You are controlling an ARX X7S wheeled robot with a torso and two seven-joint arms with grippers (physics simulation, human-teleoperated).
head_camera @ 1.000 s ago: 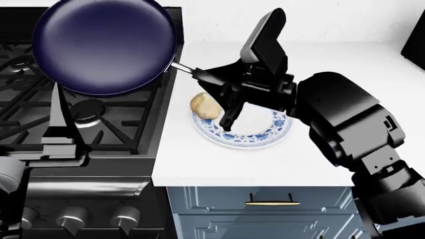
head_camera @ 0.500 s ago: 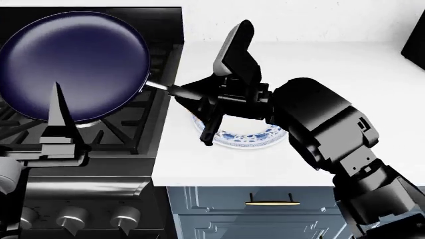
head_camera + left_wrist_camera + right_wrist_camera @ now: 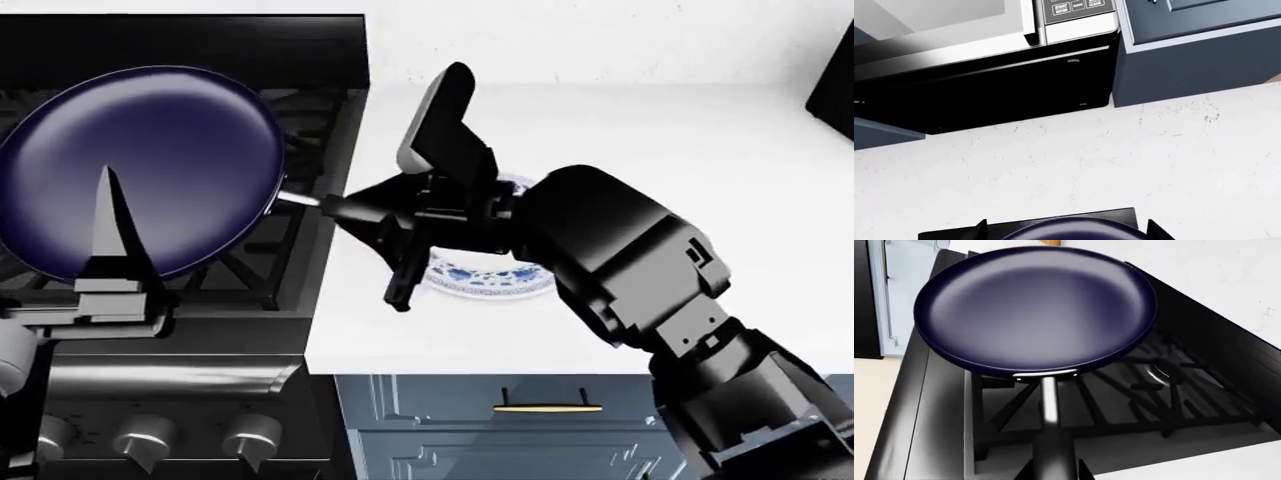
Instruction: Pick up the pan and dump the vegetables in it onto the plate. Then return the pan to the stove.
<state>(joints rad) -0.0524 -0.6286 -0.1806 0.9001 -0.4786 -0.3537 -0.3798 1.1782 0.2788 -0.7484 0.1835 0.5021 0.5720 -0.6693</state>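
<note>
Pan (image 3: 140, 170) is hanging over the stove (image 3: 254, 300), its glossy navy bowl empty and tilted a little, sitting above the black grates rather than resting on them as far as the right wrist view shows. In that view the pan (image 3: 1034, 310) is filling the upper half of the frame, with its thin dark handle (image 3: 1049, 410) running back toward the camera. The right end effector (image 3: 350, 208) is gripping the end of that handle, its jaws closed around it, at the edge where the stove is meeting the white worktop (image 3: 667, 200). The right arm is stretching across the worktop from the right side and is covering most of the plate (image 3: 487, 275), whose blue floral rim is showing just beneath the wrist; the vegetables are not showing in any view, so whether they are lying on the plate cannot be told. The left end effector (image 3: 114, 250) is standing in front of the pan in the head view, one pointed finger rising upward, and whether it is parted or closed cannot be told. The left wrist view is looking up at a microwave (image 3: 974, 30), a dark cabinet (image 3: 1194, 45) beside it and the pale speckled wall, with the pan's rim (image 3: 1067, 231) just showing at the frame edge.
</note>
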